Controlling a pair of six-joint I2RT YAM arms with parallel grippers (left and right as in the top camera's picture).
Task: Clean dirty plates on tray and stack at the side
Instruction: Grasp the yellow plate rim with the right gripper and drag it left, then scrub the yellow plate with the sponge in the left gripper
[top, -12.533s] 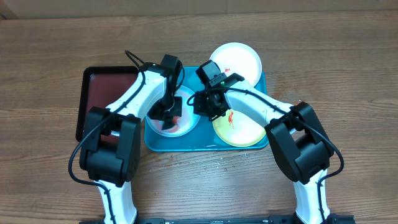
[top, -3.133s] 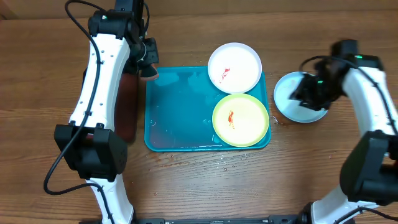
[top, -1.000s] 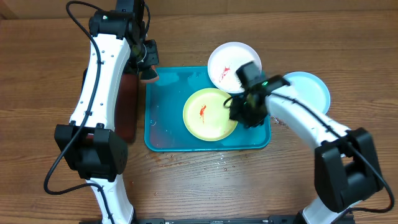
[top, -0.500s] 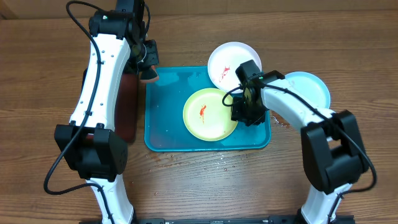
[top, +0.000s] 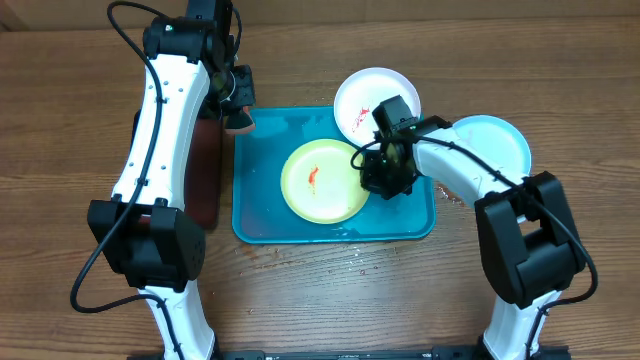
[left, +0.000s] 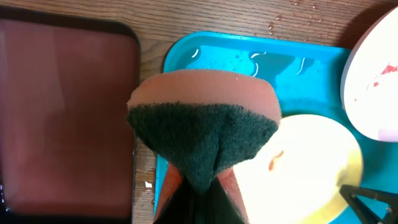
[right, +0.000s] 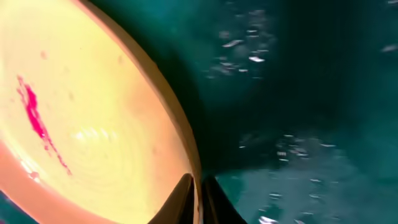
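A: Which colours are seen on the 3 plates?

B: A pale yellow centre and a greener rim are shown by the yellow-green plate (top: 320, 182), which is marked by 1 red smear. The white plate (top: 365, 90) is streaked with red too. The light blue plate (top: 500, 140) is seen in 1 even tint.

A: And elsewhere?

B: The tray (top: 262, 195) is coloured turquoise-blue. The small tray (left: 62, 112) is rimmed in black and filled with dark red. The sponge (left: 205, 118) is peach-pink, faced with dark green. The table (top: 560, 60) is grained brown, and the arms (top: 160, 120) are white with black joints.
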